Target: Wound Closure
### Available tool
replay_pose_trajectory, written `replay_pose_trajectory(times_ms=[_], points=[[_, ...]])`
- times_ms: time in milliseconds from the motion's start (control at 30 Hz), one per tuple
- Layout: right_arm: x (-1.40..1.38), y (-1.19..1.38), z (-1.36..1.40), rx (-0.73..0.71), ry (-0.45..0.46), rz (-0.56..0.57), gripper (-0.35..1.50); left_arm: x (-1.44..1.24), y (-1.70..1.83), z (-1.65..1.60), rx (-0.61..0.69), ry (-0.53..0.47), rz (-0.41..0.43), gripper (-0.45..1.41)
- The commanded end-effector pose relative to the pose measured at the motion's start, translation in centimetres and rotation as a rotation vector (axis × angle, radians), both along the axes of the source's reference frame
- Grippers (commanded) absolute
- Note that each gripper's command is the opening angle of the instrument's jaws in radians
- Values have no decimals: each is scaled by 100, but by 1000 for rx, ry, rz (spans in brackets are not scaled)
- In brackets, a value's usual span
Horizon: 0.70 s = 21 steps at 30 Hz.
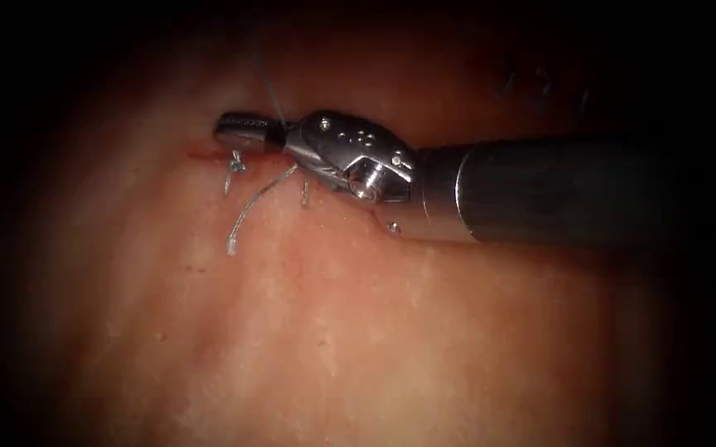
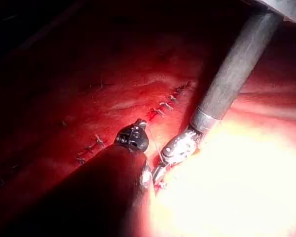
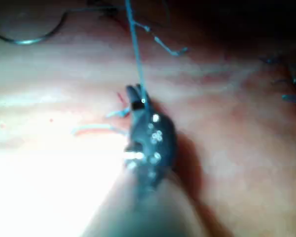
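Your right tool has its jaws pinched on the thread right over the cut in the tissue. That thread's thin, limp and slippery, so grab near the knot. Needle lies loose on the tissue. Left tool: can't tell.

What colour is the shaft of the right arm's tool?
Dark grey, behind a silver metal wrist; the right arm's tool shows best in the endoscope view, its shaft.
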State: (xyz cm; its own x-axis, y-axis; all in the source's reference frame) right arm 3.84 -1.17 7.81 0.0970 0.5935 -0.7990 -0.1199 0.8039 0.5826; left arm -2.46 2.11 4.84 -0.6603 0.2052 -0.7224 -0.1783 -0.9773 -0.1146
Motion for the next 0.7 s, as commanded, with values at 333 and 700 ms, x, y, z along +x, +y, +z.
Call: replay_pose_trajectory(times_ms=[333, 700], points=[[-5, -17, -16, -5, 16, -11, 146, 14, 16, 5, -10, -17, -9, -45], [-73, -22, -43, 6, -24, -18, 148, 16, 16, 6, -12, -14, -9, -45]])
